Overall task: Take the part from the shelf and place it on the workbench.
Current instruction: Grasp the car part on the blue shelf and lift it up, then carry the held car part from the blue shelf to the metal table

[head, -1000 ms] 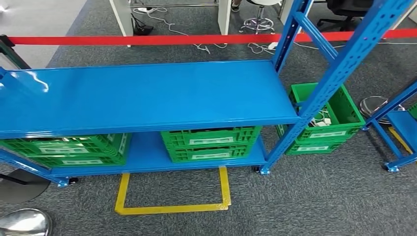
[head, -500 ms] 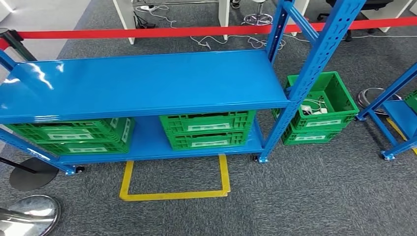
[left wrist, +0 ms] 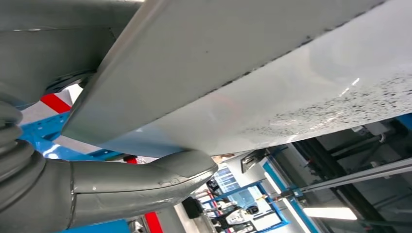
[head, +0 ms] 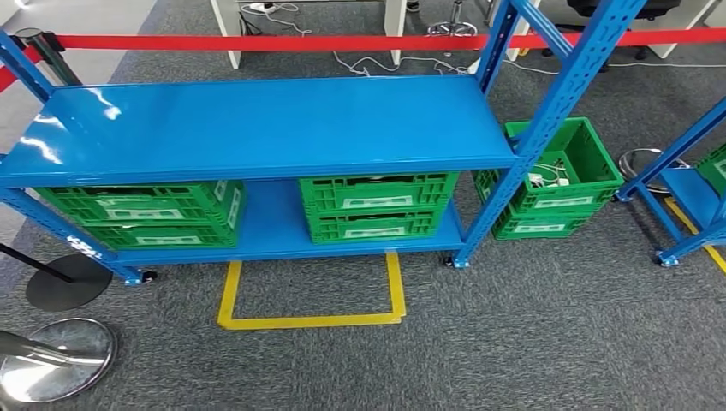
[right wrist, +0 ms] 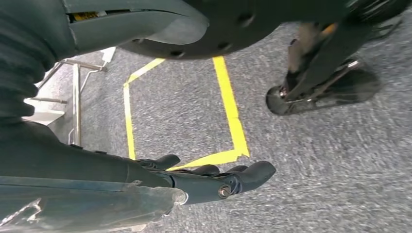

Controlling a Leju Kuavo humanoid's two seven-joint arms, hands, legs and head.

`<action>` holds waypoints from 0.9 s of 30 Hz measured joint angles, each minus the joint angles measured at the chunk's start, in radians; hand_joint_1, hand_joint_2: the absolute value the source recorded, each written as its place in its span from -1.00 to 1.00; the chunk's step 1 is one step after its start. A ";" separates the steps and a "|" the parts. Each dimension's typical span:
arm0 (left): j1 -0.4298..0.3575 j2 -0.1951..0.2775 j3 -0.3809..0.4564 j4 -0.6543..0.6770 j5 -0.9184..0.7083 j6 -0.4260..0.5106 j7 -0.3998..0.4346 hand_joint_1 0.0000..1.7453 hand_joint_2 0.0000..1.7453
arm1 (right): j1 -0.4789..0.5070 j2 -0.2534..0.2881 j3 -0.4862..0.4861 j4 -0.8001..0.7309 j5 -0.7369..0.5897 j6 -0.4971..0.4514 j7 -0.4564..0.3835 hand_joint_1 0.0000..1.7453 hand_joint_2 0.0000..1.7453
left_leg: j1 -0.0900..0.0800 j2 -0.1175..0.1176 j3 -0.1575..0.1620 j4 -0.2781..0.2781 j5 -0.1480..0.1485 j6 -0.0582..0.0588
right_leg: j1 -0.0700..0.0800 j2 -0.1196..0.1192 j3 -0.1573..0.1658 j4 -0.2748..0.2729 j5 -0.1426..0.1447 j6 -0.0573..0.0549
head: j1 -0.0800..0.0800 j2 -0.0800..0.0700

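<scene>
A blue steel shelf (head: 257,124) stands ahead of me with its upper board bare. On its lower board sit stacked green crates, one pair at the left (head: 141,214) and one in the middle (head: 377,205); I cannot see what they hold. More green crates (head: 561,184) stand on the floor beside the right post, the top one holding small white items with cables. My right hand (right wrist: 214,177) hangs over the grey carpet, dark fingers stretched out and holding nothing. My left hand (left wrist: 141,182) shows its grey thumb lying straight, nothing against it, under a broad pale surface.
A yellow tape square (head: 312,322) marks the floor in front of the shelf. A red barrier belt (head: 257,41) runs behind it. Two round stanchion bases (head: 56,360) (head: 68,281) sit at the left. A second blue rack (head: 693,193) stands at the right.
The whole picture has shifted: the shelf now sits higher and more to the right, so the camera has moved. Nothing on the shelf itself has changed.
</scene>
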 joint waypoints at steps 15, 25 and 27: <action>0.008 -0.003 0.022 -0.001 0.008 0.001 -0.002 1.00 1.00 | -0.005 -0.008 0.025 0.016 0.021 -0.002 -0.013 -1.00 1.00 | 0.013 -0.001 0.039 0.180 -0.080 -0.054 | 0.002 -0.009 -0.054 -0.145 0.093 -0.026 | -0.006 0.000; 0.017 -0.011 0.030 -0.008 0.009 0.003 -0.013 1.00 1.00 | 0.004 -0.016 0.035 0.028 0.031 -0.011 -0.026 -1.00 1.00 | 0.012 0.002 0.093 -0.028 -0.063 0.003 | -0.005 -0.003 -0.168 0.075 -0.031 0.026 | 0.003 0.000; 0.018 -0.014 0.032 -0.008 0.008 0.003 -0.015 1.00 1.00 | 0.003 -0.016 0.038 0.030 0.034 -0.009 -0.032 -1.00 1.00 | 0.012 0.003 0.069 -0.028 -0.042 0.002 | -0.008 -0.003 -0.175 0.169 -0.033 0.028 | 0.005 0.000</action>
